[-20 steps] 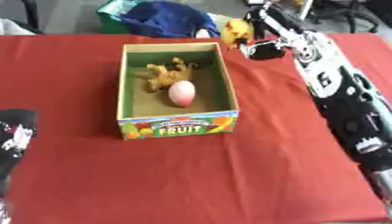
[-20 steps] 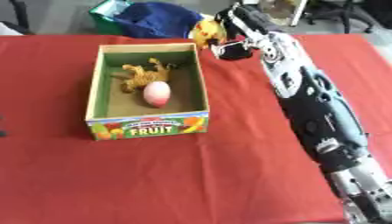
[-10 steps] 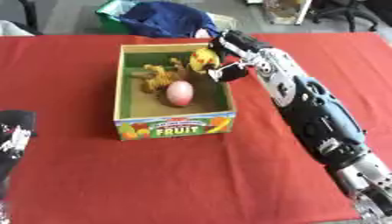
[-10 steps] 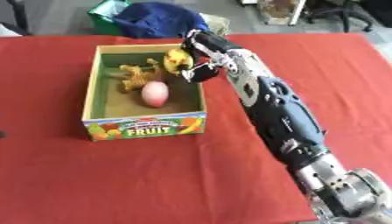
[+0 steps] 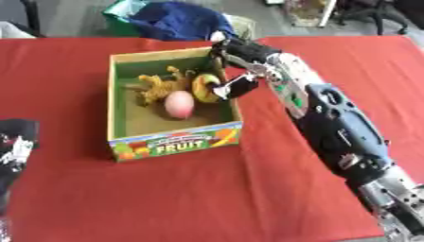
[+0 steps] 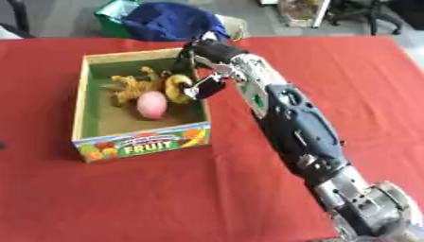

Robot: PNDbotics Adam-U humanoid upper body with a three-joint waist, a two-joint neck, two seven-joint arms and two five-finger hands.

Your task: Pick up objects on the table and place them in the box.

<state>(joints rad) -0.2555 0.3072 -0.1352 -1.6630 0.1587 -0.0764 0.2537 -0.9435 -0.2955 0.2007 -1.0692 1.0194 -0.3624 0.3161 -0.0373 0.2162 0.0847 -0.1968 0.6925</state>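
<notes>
A cardboard box [image 5: 175,141] with "FRUIT" printed on its front stands on the red table, left of the middle. Inside lie a pink egg-shaped thing [image 5: 179,105] and an orange-brown lumpy thing [image 5: 157,85]. My right arm reaches in from the lower right across the box's right wall. My right hand [image 5: 236,84] is down inside the box near its far right corner, opened to let go of a yellow fruit-like thing [image 6: 177,87] that sits just right of the pink one. My left hand [image 5: 14,143] shows as a dark shape at the left edge.
Beyond the table's far edge lie a blue bag [image 5: 178,19] and a green bin [image 5: 122,10]. Chair legs show at the top right. The red cloth [image 5: 165,198] spreads in front of the box and to its right.
My right hand has carried the yellow thing from beyond the box's far right corner leftward and down into the box. The left hand has stayed put.
</notes>
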